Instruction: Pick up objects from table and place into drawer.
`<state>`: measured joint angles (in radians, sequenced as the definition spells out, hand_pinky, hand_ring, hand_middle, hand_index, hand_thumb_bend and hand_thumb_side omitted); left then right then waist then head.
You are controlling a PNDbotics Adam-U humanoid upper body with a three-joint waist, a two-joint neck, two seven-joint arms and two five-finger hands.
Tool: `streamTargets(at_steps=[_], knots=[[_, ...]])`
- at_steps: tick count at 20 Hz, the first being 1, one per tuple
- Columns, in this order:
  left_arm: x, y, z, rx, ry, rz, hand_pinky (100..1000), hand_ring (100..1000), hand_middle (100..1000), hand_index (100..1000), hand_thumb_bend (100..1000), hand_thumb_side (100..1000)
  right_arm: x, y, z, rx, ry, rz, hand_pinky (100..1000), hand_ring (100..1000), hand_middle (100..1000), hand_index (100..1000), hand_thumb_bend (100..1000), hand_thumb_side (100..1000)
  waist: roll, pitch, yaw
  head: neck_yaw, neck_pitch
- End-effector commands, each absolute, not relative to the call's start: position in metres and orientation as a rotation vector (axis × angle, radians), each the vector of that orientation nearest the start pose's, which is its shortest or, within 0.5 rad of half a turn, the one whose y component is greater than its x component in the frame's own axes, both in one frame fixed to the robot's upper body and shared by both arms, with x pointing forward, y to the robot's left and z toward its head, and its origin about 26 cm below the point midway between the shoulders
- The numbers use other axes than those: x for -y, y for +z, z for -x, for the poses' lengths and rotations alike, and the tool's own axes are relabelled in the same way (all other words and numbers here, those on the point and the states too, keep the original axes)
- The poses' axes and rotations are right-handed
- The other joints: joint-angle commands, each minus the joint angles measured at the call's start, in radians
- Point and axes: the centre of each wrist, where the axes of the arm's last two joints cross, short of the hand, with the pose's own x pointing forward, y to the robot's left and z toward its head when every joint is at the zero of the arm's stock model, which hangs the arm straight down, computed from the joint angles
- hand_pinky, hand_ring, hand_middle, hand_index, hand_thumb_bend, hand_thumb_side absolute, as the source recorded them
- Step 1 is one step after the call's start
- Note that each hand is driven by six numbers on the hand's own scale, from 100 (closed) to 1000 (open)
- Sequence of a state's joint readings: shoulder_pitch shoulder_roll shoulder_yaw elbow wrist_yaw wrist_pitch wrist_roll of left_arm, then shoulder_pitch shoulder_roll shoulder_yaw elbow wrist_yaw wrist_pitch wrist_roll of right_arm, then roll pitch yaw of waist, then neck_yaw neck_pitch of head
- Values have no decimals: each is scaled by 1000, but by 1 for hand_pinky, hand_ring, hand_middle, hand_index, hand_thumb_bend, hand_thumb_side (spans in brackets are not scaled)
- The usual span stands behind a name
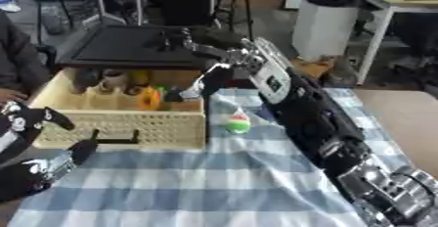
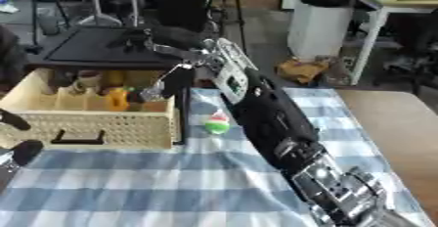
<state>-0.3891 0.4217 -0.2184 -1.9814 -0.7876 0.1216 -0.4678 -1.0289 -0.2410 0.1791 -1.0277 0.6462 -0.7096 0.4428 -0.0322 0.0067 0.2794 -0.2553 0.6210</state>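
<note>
We reach our right hand (image 1: pixel 190 88) over the drawer (image 1: pixel 128 128) at the table's far left corner, fingers open and holding nothing; the red-green object (image 1: pixel 238 122) waits beside the drawer; our left hand (image 1: pixel 26 123) rests open.

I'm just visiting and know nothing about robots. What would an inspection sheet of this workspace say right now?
Surface: table under a blue-and-white checked cloth.
Job's things: cream drawer open, holding several items, one orange; small red, white and green object on the cloth beside it.
Clutter: nothing seen.
Hands: right hand reaches over the drawer's right corner, open and empty; left hand at lower left, fingers relaxed.
Cables: nothing seen.
Surroundings: black platform behind drawer; white bin; desk.
</note>
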Motion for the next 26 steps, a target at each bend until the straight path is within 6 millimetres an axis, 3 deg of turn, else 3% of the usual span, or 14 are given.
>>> streamTargets(at_steps=[1,5,7,9,11,13,22,26], knots=[[-215,215,-302,1794,-1377,-777,100,100,100,680,555,1000,165,241,-476,-2512,-2230,-391,763,837,881,970,514,597,5,-10,1,4,-10],[-215,215,-301,1791,-1379,-777,100,100,100,680,553,1000,169,248,-474,-2560,-2173,-412,751,823,867,965,472,520,5,-9,-3,6,-11],[-216,215,-301,1787,-1384,-781,100,100,100,680,553,1000,176,255,-472,-2605,-2121,-441,738,809,849,959,410,456,4,-9,-10,12,-10],[-217,215,-301,1781,-1384,-789,100,100,100,680,554,1000,186,262,-468,-2656,-2063,-474,721,782,828,949,288,411,3,-11,-17,19,-9],[-220,214,-301,1772,-1382,-799,100,100,100,679,552,1000,197,266,-464,-2705,-2012,-507,703,752,798,932,224,368,2,-13,-25,28,-7],[-222,213,-301,1762,-1383,-806,100,100,100,677,551,1000,209,268,-459,-2752,-1976,-541,689,731,775,922,100,367,1,-14,-33,37,-4],[-227,203,-297,1710,-1519,-740,100,100,100,628,534,1000,253,252,-444,-2945,-1928,-659,669,705,748,914,100,406,12,-28,-53,62,11],[-228,200,-296,1619,-1661,-657,217,100,129,633,549,1000,263,247,-442,-2990,-1922,-684,666,701,744,914,100,412,18,-33,-59,67,16]])
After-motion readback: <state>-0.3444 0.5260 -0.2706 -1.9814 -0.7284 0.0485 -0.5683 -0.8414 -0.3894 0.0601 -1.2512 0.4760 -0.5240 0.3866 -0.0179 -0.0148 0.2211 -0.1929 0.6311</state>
